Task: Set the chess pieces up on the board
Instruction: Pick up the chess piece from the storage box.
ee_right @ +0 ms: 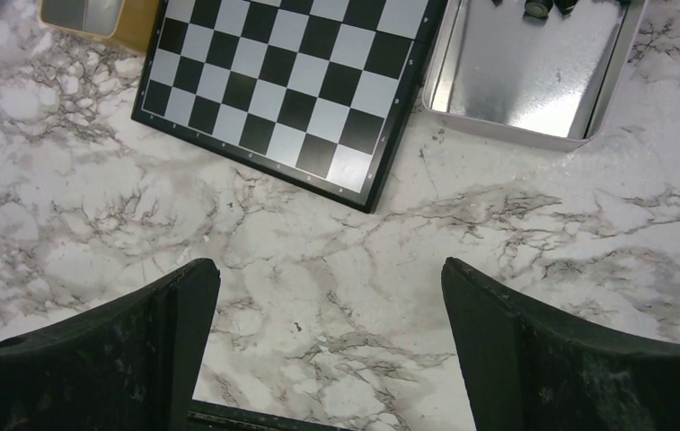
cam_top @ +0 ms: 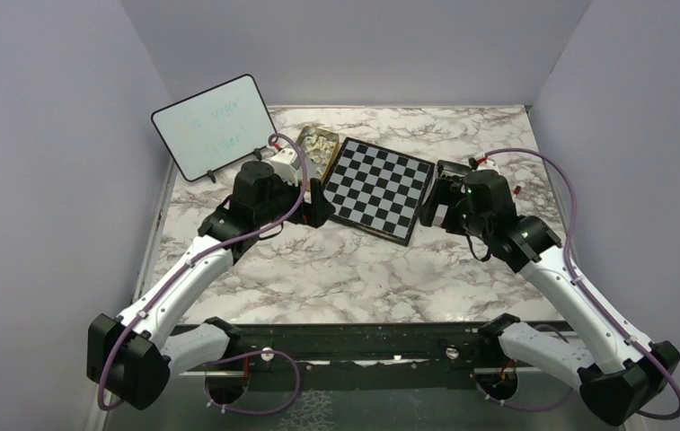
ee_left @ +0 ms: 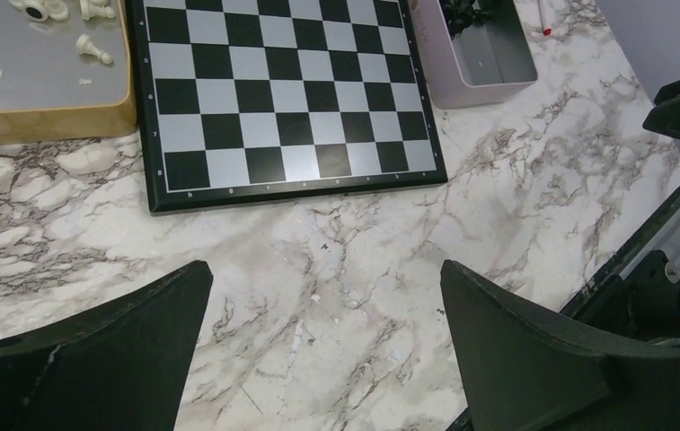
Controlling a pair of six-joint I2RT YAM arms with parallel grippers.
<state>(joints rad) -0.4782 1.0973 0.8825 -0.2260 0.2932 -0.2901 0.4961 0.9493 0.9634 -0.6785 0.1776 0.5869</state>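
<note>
The board (cam_top: 381, 189) lies bare at the back of the marble table, with no chess pieces on its squares. Cream-white chess pieces (ee_left: 93, 49) lie in a gold tin (ee_left: 44, 99) by the board's left side. Black chess pieces (ee_right: 547, 7) sit in a silver tin (ee_right: 534, 81) by its right side. My left gripper (ee_left: 327, 287) hangs open over bare marble just short of the board (ee_left: 287, 90). My right gripper (ee_right: 330, 287) is open too, above marble near the corner of the board (ee_right: 282, 85). Nothing is between either pair of fingers.
A white dry-erase board (cam_top: 215, 126) stands propped at the back left, to the left of the gold tin (cam_top: 316, 148). Purple walls close in the table on three sides. A small red-tipped object (ee_left: 544, 18) lies past the silver tin (ee_left: 484, 54). A black rail (cam_top: 363, 341) runs along the near edge.
</note>
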